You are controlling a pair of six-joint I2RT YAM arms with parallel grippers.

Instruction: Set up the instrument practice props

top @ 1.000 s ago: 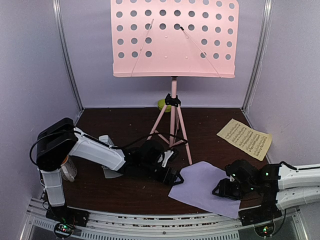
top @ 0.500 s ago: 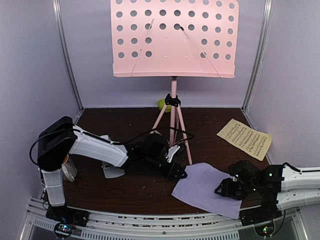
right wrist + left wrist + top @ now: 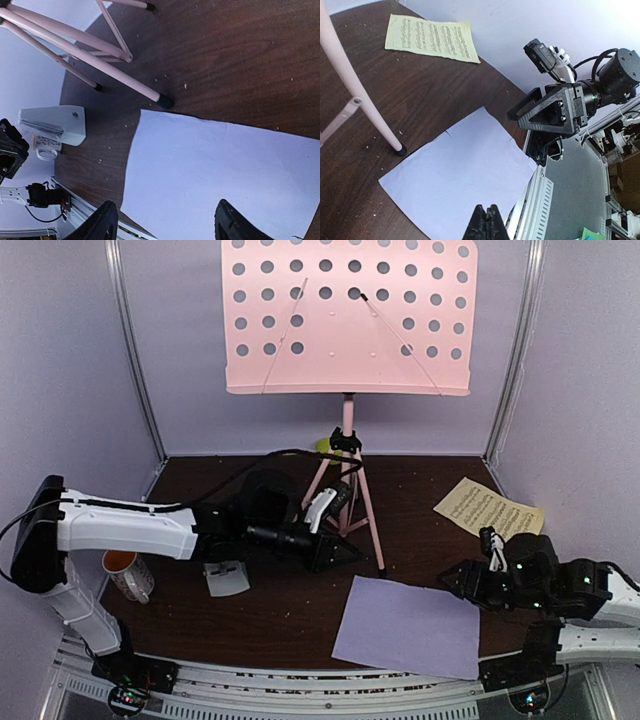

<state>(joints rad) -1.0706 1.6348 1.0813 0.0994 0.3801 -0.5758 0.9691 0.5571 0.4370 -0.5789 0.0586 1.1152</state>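
Observation:
The pink music stand (image 3: 348,320) rises at the back, its tripod feet on the dark table (image 3: 270,625). A lavender page (image 3: 405,625) lies flat near the front edge, and a pale-yellow page (image 3: 490,515) lies at the right. A grey metronome piece (image 3: 225,577) sits left of centre. My left gripper (image 3: 352,553) hovers shut and empty beside a stand leg, left of the lavender page (image 3: 460,170). My right gripper (image 3: 457,581) stands open at that page's right edge; the lavender page (image 3: 220,170) lies below its fingers, untouched.
A white mug (image 3: 125,573) stands at the front left under the left arm. A lime-green bowl (image 3: 322,447) peeks out behind the stand's pole. The stand leg (image 3: 350,85) crosses close to my left gripper. The metal rail (image 3: 300,690) runs along the front.
My left gripper shut and pulled back up, off the lavender page. My right gripper opened wider and drew back to the right. The page now lies flat.

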